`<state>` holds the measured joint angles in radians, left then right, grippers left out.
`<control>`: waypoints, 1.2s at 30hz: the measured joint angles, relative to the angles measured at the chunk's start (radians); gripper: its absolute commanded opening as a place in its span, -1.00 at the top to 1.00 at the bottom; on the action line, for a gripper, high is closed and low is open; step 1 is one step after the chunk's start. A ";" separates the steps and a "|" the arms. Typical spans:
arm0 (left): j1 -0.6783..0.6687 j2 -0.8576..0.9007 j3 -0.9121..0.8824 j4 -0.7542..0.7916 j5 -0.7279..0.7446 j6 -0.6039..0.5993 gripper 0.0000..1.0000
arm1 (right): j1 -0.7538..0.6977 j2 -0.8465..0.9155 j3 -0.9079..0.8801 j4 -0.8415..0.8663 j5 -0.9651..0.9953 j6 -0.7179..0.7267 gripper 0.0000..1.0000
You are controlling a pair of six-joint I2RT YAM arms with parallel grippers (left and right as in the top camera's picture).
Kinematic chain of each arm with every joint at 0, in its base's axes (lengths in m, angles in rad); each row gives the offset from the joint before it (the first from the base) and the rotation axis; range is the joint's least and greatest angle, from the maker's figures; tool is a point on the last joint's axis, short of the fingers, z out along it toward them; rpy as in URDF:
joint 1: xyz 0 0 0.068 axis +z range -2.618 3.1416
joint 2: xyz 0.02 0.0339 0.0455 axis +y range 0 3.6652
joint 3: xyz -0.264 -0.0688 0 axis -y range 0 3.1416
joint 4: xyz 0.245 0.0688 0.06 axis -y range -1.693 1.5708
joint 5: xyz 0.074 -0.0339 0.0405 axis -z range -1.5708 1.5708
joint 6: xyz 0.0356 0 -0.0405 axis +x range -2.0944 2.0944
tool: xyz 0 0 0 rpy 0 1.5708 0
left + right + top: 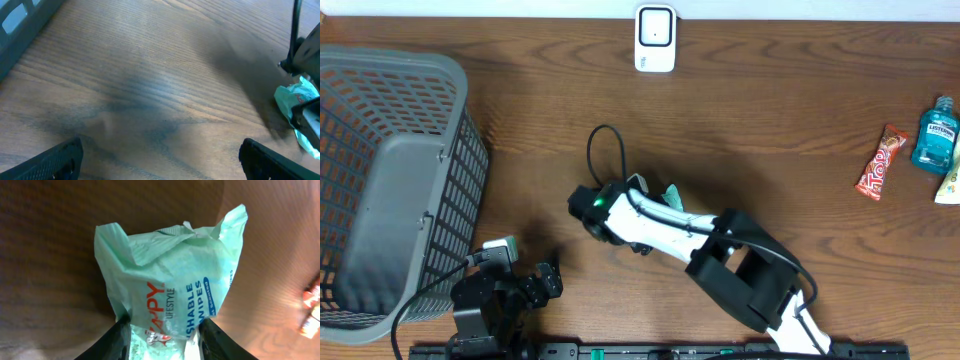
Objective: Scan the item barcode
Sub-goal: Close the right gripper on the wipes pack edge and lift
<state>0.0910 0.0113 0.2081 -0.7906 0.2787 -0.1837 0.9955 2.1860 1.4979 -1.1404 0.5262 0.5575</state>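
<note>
My right claw (165, 329) pinches the green wipes pack (170, 270) by one end, well apart from the white scanner (655, 38). Picking seems still under way; I think carrying it there and showing the barcode remain. My left claw (160, 157) is spread, empty.

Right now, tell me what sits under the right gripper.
A mint-green wipes pack on the table, between the right gripper's fingers. From overhead the arm covers all but one green corner. Its underside, and any barcode, are hidden.

The basket (470, 180) walls the left, the right arm (660, 232) bars the middle; the desk (150, 75) between seems clear, though blurred.
</note>
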 measured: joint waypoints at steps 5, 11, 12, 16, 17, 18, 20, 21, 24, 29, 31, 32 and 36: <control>0.000 0.000 0.000 0.000 0.000 0.000 -0.96 | 0.025 0.020 -0.001 -0.024 0.029 0.034 0.79; 0.000 0.000 0.000 0.000 0.000 0.000 -0.96 | 0.013 0.035 0.049 -0.117 -0.011 -0.022 0.98; 0.000 0.000 0.000 0.000 0.000 0.000 -0.96 | 0.004 0.037 0.071 -0.134 -0.047 -0.051 0.98; 0.000 0.000 0.000 0.000 0.000 0.000 -0.96 | -0.043 0.033 0.171 -0.132 -0.255 -0.224 0.98; 0.000 0.000 0.000 0.000 0.000 0.000 -0.96 | -0.060 0.026 0.190 -0.125 -0.334 -0.289 0.98; 0.000 0.000 0.000 0.000 0.000 0.000 -0.96 | -0.074 0.018 0.202 -0.122 -0.408 -0.331 0.98; 0.000 0.000 0.000 0.000 0.000 0.000 -0.96 | -0.119 -0.007 0.214 -0.131 -0.609 -0.483 0.98; 0.000 0.000 0.000 0.000 0.000 0.000 -0.96 | -0.146 -0.018 0.217 -0.150 -0.718 -0.565 0.98; 0.000 0.000 0.000 0.000 0.000 0.000 -0.96 | -0.217 -0.031 0.219 -0.199 -1.004 -0.793 0.98; 0.000 0.000 0.000 0.000 0.000 0.000 -0.96 | -0.311 -0.031 0.190 -0.226 -1.363 -1.094 0.98; 0.000 0.000 0.000 0.000 0.000 0.000 -0.96 | -0.327 -0.031 0.164 -0.252 -1.486 -1.204 0.98; 0.000 0.000 0.000 0.000 0.000 0.000 -0.96 | -0.329 -0.031 0.154 -0.277 -1.529 -1.246 0.98; 0.000 0.000 0.000 0.000 0.000 0.000 -0.96 | -0.324 -0.031 0.137 -0.405 -1.673 -1.396 0.98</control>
<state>0.0910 0.0113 0.2081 -0.7906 0.2787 -0.1837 0.6716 2.1548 1.6352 -1.5455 -1.1469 -0.8387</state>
